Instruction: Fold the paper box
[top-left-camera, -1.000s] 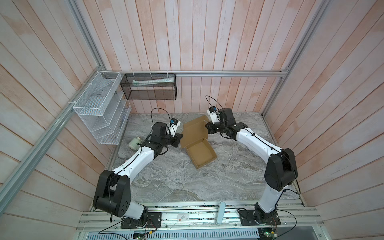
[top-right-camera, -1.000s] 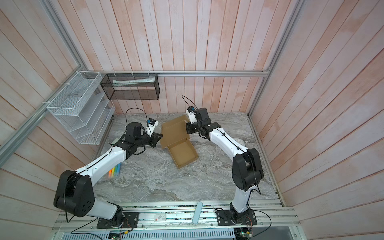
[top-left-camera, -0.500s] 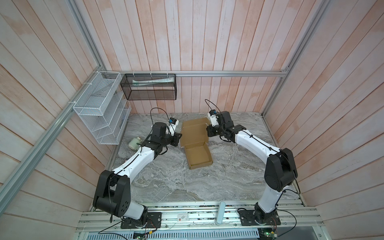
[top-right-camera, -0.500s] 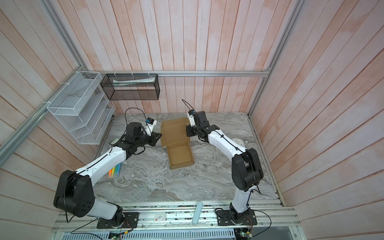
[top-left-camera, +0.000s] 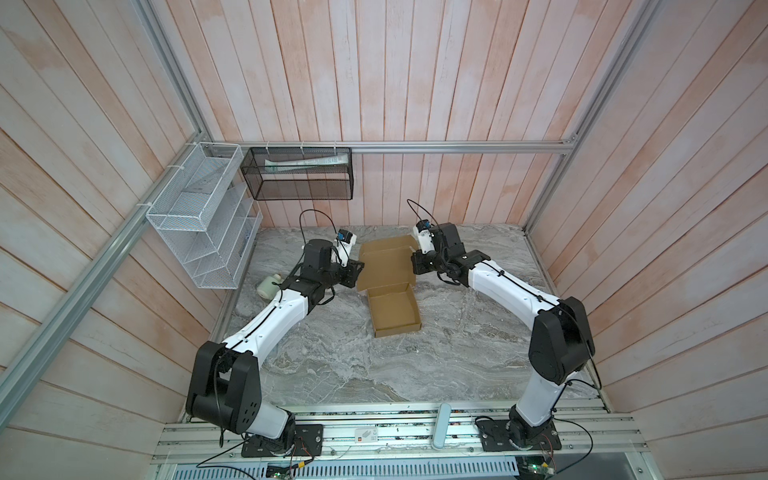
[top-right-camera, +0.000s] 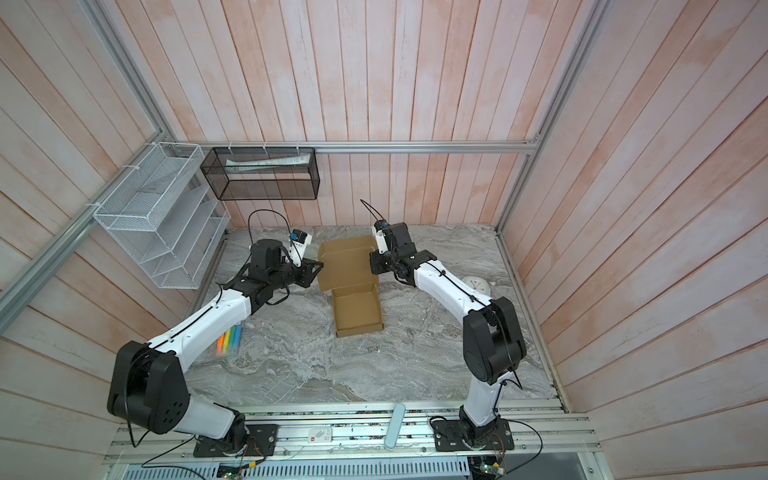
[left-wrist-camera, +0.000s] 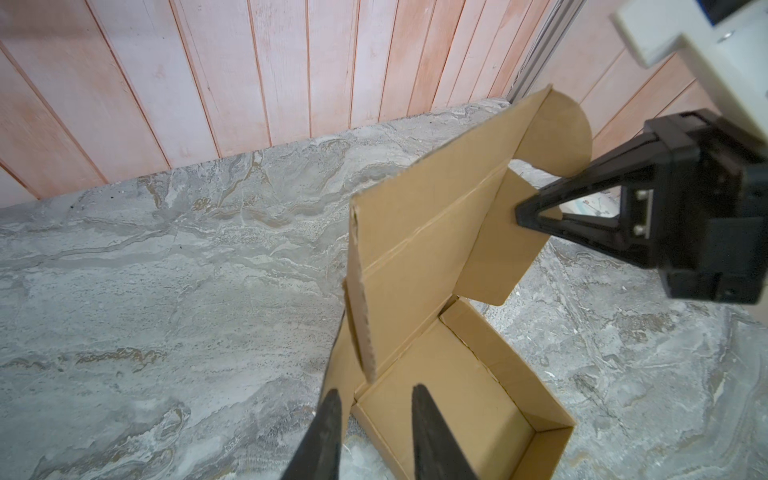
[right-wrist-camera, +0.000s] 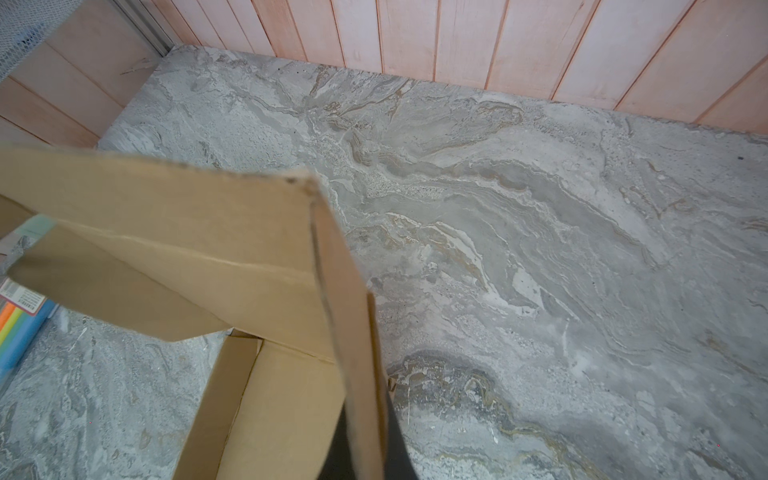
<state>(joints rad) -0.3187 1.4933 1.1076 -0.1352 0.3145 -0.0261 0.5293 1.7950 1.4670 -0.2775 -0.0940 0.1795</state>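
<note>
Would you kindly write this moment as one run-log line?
task: fold paper box | left gripper: open, at lid side flap | right gripper: shut on opposite lid flap | state: base walls up, lid raised, unclosed

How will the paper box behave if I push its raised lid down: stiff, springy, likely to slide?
Panels of the paper box look stiff, bending only at creases, so the lid should hinge rather than flop. Empty and thin-walled, it is probably light and may skate on the table. The flap pinched by the right gripper could crease if twisted.
</note>
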